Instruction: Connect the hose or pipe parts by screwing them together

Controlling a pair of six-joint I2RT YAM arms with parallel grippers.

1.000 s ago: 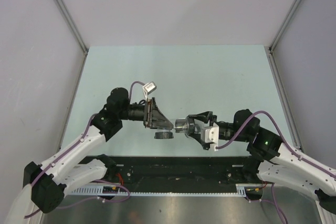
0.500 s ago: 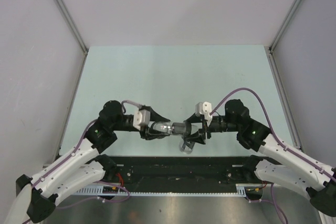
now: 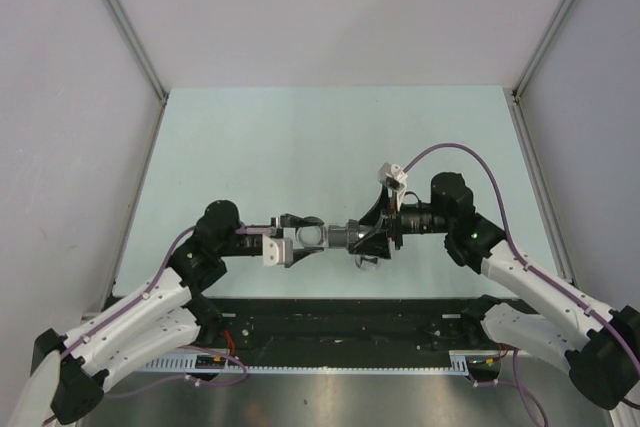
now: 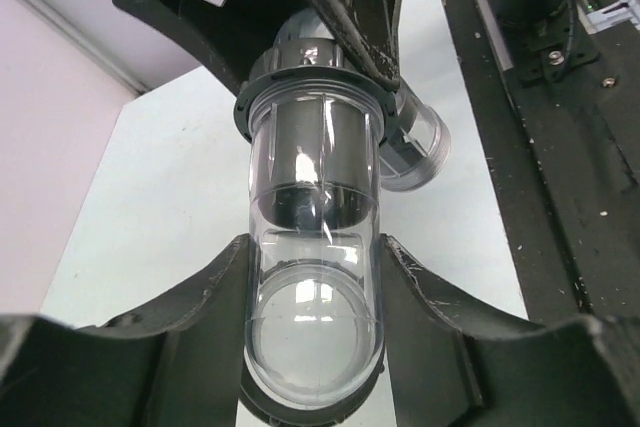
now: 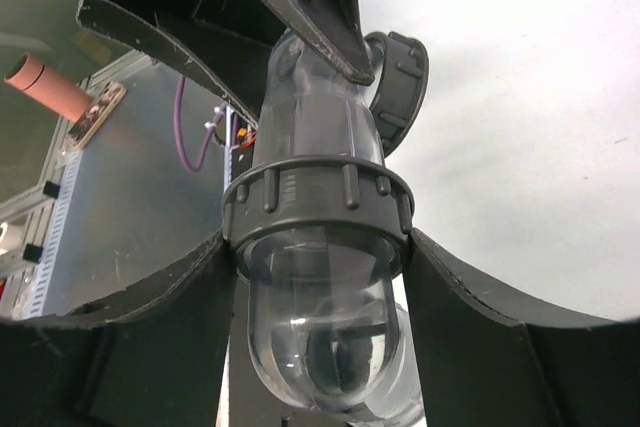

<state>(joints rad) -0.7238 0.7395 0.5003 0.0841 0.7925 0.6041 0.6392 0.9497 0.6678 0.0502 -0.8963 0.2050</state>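
both arms meet low over the near part of the table, wrists facing each other. the pipe parts are carried in the air between them.

left gripper: jaws closed on the clear tube, one finger hard against each side, rounded end toward my left wrist camera.
right gripper: fingers sit on either side of the dark ring, opening. i read that as letting go of the ring.

the relation that matters: tube and ring share one long axis, running left to right, straight from one wrist to the other. from the left gripper the ring lies dead ahead, just beyond its fingertips. the right gripper's fingertips reach close to the left one's. a short side branch sticks off the axis beside the ring.

judgement: parts look mated and in line, so this is the screwing step. cannot tell how much thread is taken up; the ring hides the joint.

the next turn suits the right arm, since it is the one at the ring: roll about that axis while the left holds the tube fixed.

risks: any tilt between the wrists would cross the thread, and smooth clear plastic may slip in the left jaws.
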